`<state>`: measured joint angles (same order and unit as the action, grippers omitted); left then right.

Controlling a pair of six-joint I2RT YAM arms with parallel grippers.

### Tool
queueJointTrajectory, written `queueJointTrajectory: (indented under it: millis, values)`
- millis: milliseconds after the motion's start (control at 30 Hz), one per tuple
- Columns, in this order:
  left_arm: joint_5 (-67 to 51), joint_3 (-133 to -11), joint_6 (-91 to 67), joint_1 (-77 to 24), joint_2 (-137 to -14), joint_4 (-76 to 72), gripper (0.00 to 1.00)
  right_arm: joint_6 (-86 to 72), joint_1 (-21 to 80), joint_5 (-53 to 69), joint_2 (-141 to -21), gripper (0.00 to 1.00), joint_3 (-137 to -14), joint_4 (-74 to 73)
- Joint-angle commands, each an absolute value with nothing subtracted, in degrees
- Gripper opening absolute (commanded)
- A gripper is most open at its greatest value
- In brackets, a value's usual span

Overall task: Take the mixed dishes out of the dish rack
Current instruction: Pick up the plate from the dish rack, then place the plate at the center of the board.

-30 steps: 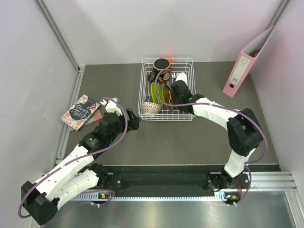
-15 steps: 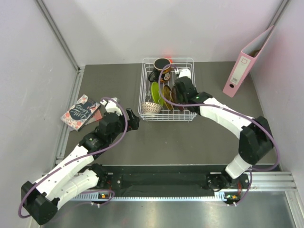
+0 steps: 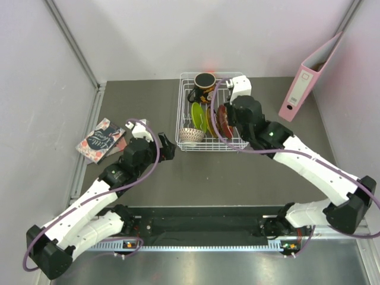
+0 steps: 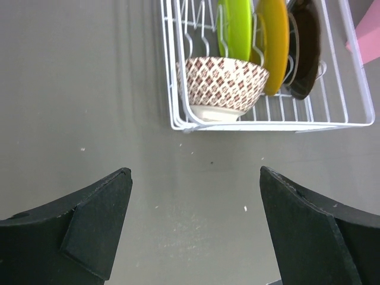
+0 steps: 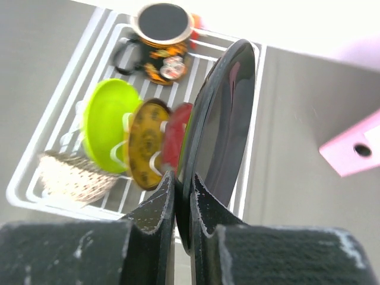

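Note:
The white wire dish rack point(image 3: 183, 101) stands at the back middle of the table. It holds the dark mug point(image 3: 203, 81), lime green plate point(image 3: 196, 116), yellow plate point(image 3: 205, 122), red floral plate point(image 3: 223, 122) and lattice bowl point(image 3: 191, 135). My right gripper point(image 5: 183, 178) is shut on the rim of the glossy black plate point(image 5: 222, 119), held upright over the rack's right side; in the top view the right gripper point(image 3: 233, 116) hides most of that plate. My left gripper point(image 4: 196, 178) is open and empty over bare table in front of the bowl point(image 4: 222, 83).
A pink ring binder point(image 3: 309, 77) leans against the right wall. A book point(image 3: 101, 139) lies at the left by the wall. The left gripper point(image 3: 168, 146) is just left of the rack's front corner.
The right arm has stretched out, its elbow swinging right, and the gripper has risen with the black plate in it. The left arm has not moved.

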<state>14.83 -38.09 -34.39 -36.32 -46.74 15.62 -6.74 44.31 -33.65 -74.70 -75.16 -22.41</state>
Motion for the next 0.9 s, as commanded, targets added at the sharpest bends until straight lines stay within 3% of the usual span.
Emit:
queueJointTrajectory:
  millis: [0, 300, 467, 633, 867]
  values:
    - [15.7, -42.5, -33.4, -36.5, -47.5, 14.9, 0.93, -0.5, 50.5, -36.0, -70.1, 0.00, -74.9, -20.3]
    - [19.2, -53.4, -27.4, -36.4, -53.3, 22.7, 0.99, 28.3, 78.8, -50.8, -60.4, 0.00, -49.8, 2.8]
    - [21.5, -61.7, -25.1, -36.3, -56.7, 27.8, 0.99, 40.2, 91.1, -59.1, -58.4, 0.00, -43.0, 14.1]
    - [20.8, -66.5, -22.0, -36.3, -58.0, 31.0, 0.99, 57.7, 98.6, -63.0, -59.7, 0.00, -35.4, 24.1]
    - [5.2, -66.9, -14.2, -36.3, -57.2, 34.2, 0.93, 72.0, 102.6, -64.2, -65.8, 0.00, -28.3, 37.7]
